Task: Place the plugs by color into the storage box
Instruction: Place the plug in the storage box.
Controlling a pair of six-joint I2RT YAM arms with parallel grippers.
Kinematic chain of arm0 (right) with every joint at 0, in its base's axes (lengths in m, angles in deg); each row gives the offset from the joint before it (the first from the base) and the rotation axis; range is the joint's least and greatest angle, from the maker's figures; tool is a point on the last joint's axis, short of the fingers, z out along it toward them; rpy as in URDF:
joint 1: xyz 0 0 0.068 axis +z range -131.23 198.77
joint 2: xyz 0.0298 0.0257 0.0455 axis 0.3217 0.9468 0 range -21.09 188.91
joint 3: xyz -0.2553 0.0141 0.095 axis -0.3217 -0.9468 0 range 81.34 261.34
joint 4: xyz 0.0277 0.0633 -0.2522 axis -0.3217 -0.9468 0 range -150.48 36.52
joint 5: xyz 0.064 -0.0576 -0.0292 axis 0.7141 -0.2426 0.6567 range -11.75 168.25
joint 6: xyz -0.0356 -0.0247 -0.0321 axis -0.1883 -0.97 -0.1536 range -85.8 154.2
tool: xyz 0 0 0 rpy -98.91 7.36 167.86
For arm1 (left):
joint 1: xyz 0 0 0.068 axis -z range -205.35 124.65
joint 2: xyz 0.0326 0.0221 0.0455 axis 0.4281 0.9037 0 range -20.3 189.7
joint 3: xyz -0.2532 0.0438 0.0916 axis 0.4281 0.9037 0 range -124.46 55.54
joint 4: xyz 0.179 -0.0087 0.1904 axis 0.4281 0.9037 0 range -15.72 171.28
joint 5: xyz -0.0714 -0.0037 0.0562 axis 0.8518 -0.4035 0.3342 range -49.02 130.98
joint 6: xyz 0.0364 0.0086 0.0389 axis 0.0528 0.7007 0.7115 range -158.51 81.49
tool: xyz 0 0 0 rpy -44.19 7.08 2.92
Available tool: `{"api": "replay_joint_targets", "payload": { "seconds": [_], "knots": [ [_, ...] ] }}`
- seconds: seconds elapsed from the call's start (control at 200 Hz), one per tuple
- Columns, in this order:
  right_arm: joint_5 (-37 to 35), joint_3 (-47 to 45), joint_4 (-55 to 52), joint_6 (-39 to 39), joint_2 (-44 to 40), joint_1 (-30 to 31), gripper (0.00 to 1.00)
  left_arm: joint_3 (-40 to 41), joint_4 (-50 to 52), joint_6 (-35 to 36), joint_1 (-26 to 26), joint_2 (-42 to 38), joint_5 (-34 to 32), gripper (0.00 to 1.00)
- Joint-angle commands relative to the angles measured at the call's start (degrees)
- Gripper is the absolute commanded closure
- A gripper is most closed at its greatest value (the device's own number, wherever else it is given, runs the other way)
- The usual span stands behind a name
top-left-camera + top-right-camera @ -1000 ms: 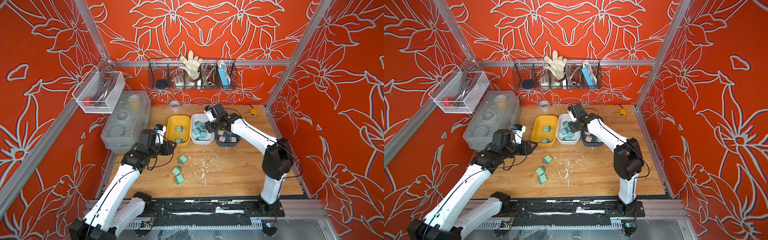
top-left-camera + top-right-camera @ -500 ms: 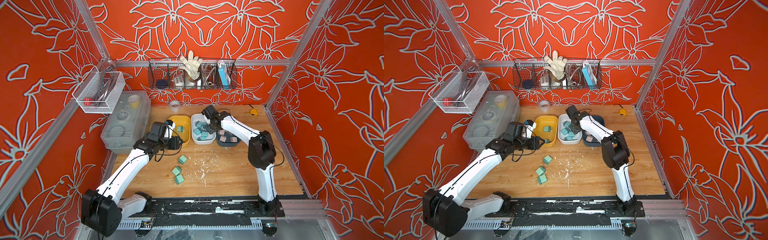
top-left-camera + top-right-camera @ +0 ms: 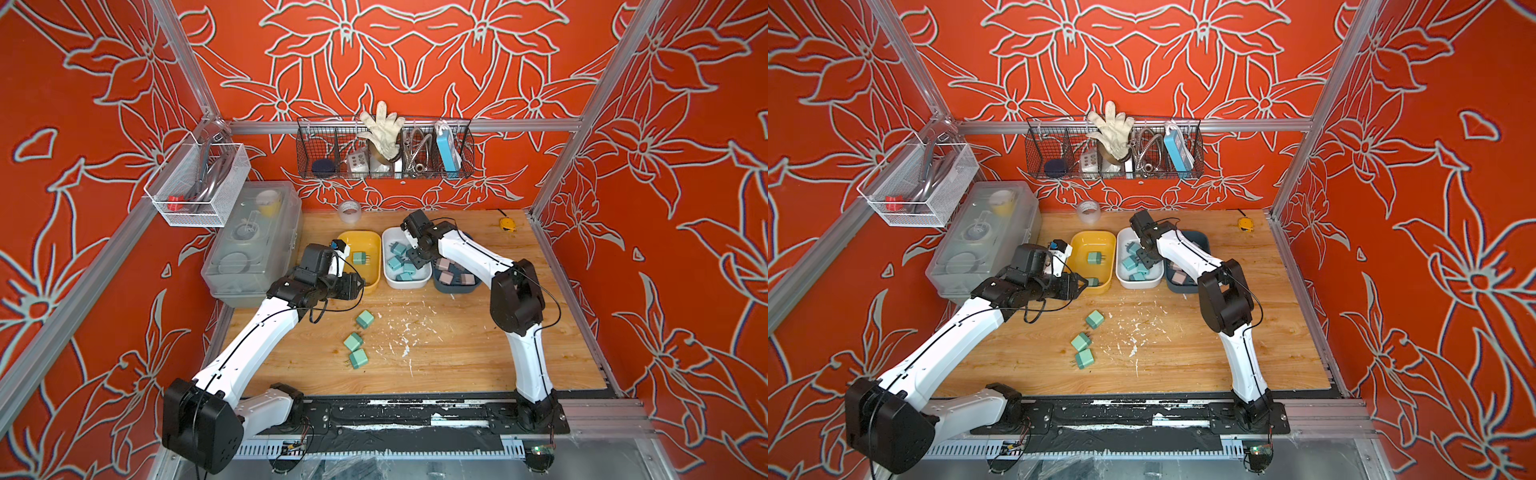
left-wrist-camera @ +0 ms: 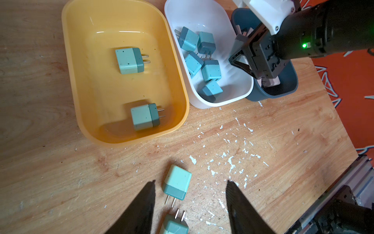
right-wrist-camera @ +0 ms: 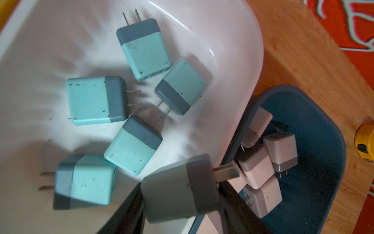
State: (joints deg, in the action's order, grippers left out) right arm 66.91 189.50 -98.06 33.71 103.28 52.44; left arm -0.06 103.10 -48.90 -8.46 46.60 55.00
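Wood table (image 3: 457, 353) | plugs (image 4: 129, 60) two-tone cubes | left end effector (image 4: 190, 183) spread, empty | right end effector (image 5: 181, 184): grip unclear

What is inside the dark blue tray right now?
Pale pink plugs, at least four, lying close together in the dark blue tray. The right hand and the plug between its fingers cover the rest, so no full count.
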Motion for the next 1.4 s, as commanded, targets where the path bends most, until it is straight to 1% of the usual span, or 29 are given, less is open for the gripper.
{"api": "replay_joint_targets", "payload": {
  "seconds": [0.0,0.245,0.445,0.636,0.906,1.041,1.206,1.306,1.391],
  "knots": [
    [1.37,1.01,-2.02,1.32,1.13,-0.32,0.4,0.43,0.01,0.73,0.25,-0.89,-0.54,0.43],
    [4.67,-1.02,0.31,2.53,-1.11,-0.36,0.38,0.77,0.01,0.42,0.25,-1.41,-1.23,0.43],
    [5.75,-1.66,1.42,3.28,-1.89,-0.31,0.37,0.85,0.18,0.37,0.25,-1.76,-1.07,0.43],
    [6.86,-2.07,2.18,3.88,-1.69,-0.34,0.37,1.15,0.36,0.64,0.23,-1.86,-0.87,0.43],
    [11.04,-2.71,3.5,5.18,-1.66,-0.35,0.39,0.61,1.68,0.86,0.25,-0.15,-0.13,0.44],
    [11.98,-5.1,6.21,6.15,-4.23,-0.29,0.4,0.16,2.67,0.82,0.25,1.74,1.08,0.44],
    [12.76,-10.52,10.73,7.5,-9.14,-0.36,0.4,-2.15,7.09,0.81,0.47,6.18,2.66,0.45],
    [12.17,-14.32,12.92,8.36,-12.74,-0.35,0.4,-3.48,10.07,1.33,1.92,8.67,1.67,0.46],
    [11.95,-18.07,14.95,8.75,-16.22,-0.34,0.4,-3.9,12.27,2.32,4.72,10.06,-1.53,0.46]
  ]
}}
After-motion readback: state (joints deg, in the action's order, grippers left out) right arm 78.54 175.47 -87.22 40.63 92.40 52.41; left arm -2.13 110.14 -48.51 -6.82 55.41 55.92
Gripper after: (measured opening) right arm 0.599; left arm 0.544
